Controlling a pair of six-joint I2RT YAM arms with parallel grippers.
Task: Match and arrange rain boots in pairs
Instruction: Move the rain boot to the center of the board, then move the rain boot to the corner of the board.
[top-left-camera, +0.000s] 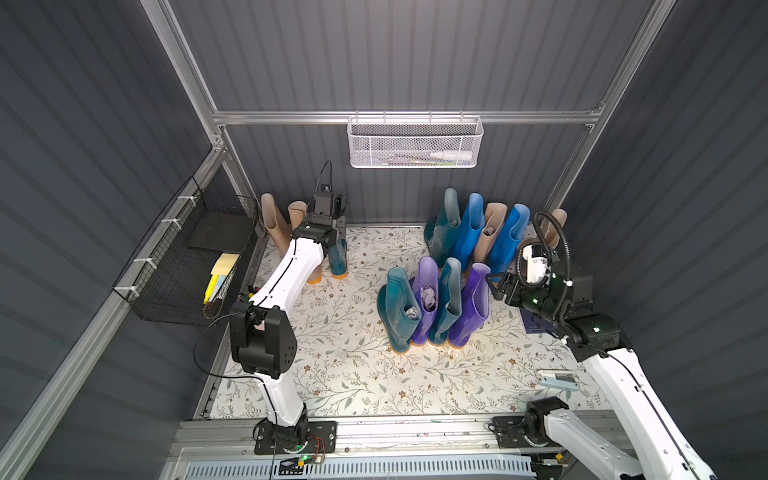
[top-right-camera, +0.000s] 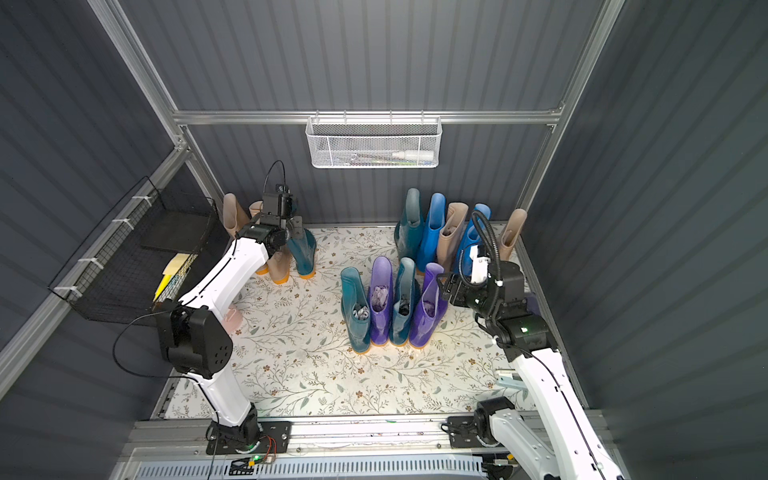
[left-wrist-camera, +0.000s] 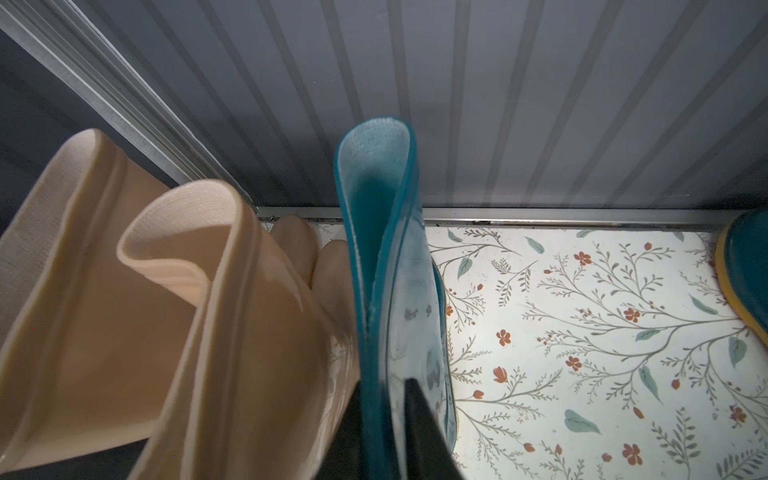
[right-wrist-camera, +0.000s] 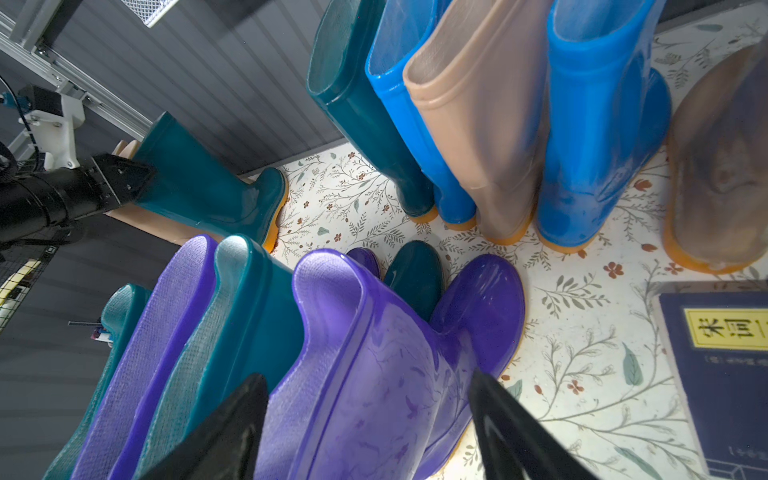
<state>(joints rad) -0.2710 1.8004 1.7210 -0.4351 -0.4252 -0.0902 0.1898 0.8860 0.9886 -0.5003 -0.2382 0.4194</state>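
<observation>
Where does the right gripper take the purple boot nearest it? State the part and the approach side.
Best guess: take the purple boot by its shaft's top rim, one finger inside the opening, one outside. Come from above on the right gripper's side: the boot stands upright, mouth open, and a teal boot crowds its far side.

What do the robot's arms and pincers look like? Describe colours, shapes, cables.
White links, black joint housings. The left arm has thin black cables; the right arm carries a ribbed black hose. Both the left pincer and right pincer have black tapering fingers.
</observation>
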